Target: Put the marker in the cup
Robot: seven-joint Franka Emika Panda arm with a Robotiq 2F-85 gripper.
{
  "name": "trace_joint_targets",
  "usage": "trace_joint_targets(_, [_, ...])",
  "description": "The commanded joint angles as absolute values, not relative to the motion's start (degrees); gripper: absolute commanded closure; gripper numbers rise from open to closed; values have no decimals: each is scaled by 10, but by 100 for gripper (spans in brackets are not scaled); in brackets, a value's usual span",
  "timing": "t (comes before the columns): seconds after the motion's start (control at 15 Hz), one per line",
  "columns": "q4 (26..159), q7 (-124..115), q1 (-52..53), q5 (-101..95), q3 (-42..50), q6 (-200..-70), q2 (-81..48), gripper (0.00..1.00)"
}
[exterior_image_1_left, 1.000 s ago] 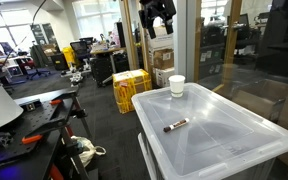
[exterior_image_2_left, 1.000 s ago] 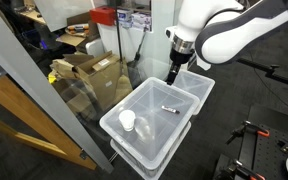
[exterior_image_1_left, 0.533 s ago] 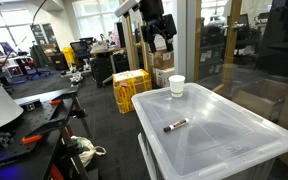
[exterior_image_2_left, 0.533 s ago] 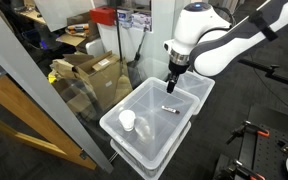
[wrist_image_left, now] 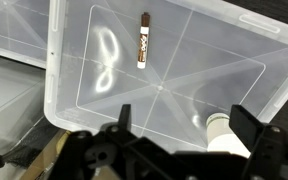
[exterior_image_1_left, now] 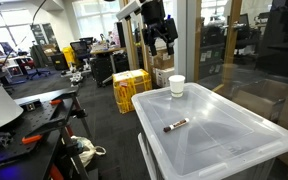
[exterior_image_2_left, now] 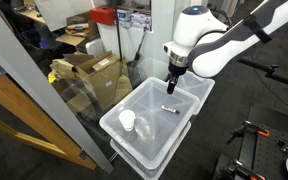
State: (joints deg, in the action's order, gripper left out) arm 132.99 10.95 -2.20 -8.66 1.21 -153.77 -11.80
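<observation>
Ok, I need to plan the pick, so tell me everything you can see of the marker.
The marker is a slim, dark stick with a reddish-brown tint and a lighter end. It lies flat on the clear plastic top of the bin, well apart from the cup. Only the bin touches it, and nothing grips it.

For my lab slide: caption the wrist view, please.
Open gripper hovers over the translucent bin, where the marker lies flat and the cup stands apart from it.

Bright lab, yellow crate point(exterior_image_1_left: 131, 90), dark floor point(exterior_image_1_left: 106, 132)
</observation>
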Motion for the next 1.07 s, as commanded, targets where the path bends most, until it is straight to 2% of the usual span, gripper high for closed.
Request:
trace_joint_targets(0.0, [1307, 159, -33, -70, 2, -1540, -145, 0])
trace_joint_targets(1.0, [1256, 296, -89, -88, -21, -1579, -287, 0])
